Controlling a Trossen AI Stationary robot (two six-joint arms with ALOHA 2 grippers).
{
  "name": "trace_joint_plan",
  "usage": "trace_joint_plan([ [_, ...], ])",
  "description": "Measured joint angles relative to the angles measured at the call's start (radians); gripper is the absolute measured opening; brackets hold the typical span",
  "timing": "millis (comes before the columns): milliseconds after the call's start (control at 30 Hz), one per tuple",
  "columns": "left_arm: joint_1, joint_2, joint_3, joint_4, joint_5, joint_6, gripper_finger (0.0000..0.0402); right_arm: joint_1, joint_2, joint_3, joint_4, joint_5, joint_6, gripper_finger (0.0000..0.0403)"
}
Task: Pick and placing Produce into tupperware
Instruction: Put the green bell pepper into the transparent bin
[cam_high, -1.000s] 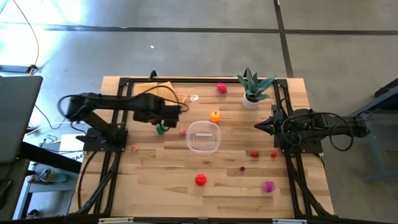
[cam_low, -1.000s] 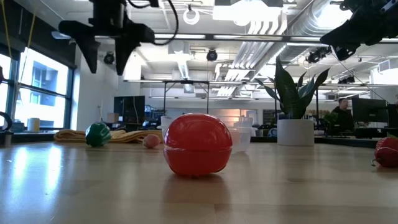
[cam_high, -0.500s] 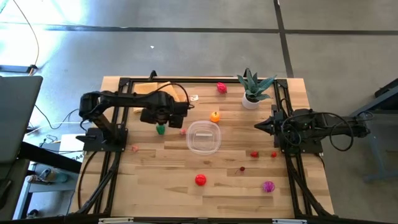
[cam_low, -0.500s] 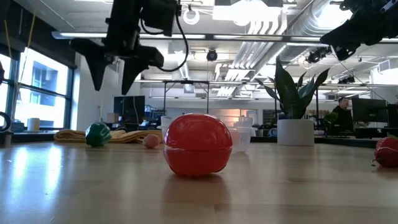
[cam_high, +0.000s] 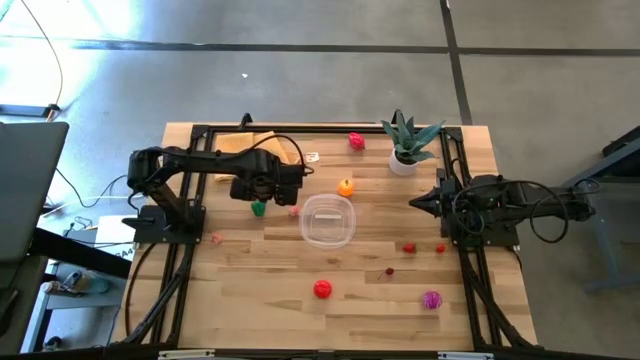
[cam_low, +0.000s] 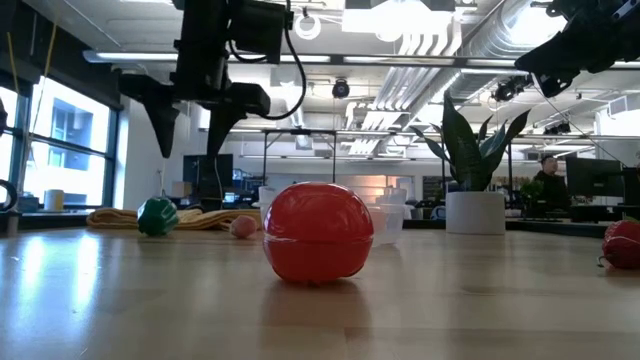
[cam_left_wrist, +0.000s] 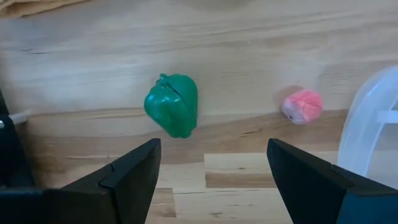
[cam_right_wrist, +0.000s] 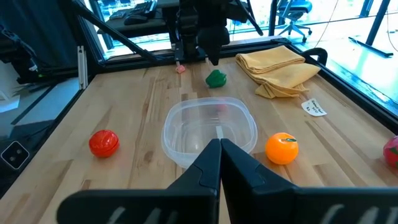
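Note:
My left gripper (cam_high: 262, 197) (cam_low: 192, 140) hangs open above the green toy pepper (cam_high: 258, 208) (cam_left_wrist: 172, 113), fingers pointing down and clear of it; the pepper lies on the table, just far of the gap between the fingers (cam_left_wrist: 211, 168). A small pink piece (cam_left_wrist: 302, 106) (cam_high: 293, 211) lies between the pepper and the clear tupperware (cam_high: 328, 220) (cam_right_wrist: 209, 129), which holds nothing. My right gripper (cam_high: 418, 203) (cam_right_wrist: 217, 163) waits shut at the table's right side. Other produce lies scattered: an orange (cam_high: 345, 187), a red tomato (cam_high: 322, 289) (cam_low: 317, 232), a magenta piece (cam_high: 431, 299).
A folded tan cloth (cam_high: 250, 145) lies at the far left and a potted plant (cam_high: 405, 140) at the far right. A red piece (cam_high: 356, 141) sits by the far edge; small red pieces (cam_high: 409, 247) lie right of the tupperware, and a pink one (cam_high: 215, 238) lies near the left arm's base.
My left gripper has come down toward the green pepper and shifted a little toward the table's right, its fingers staying open. The produce and the tupperware have not moved.

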Motion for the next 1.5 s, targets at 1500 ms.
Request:
trace_joint_plan([
  [1500, 0.000, 0.000, 0.000, -0.025, -0.113, 0.202, 0.0285, 0.000, 0.000, 0.000, 0.000, 0.000, 0.000, 0.0000],
])
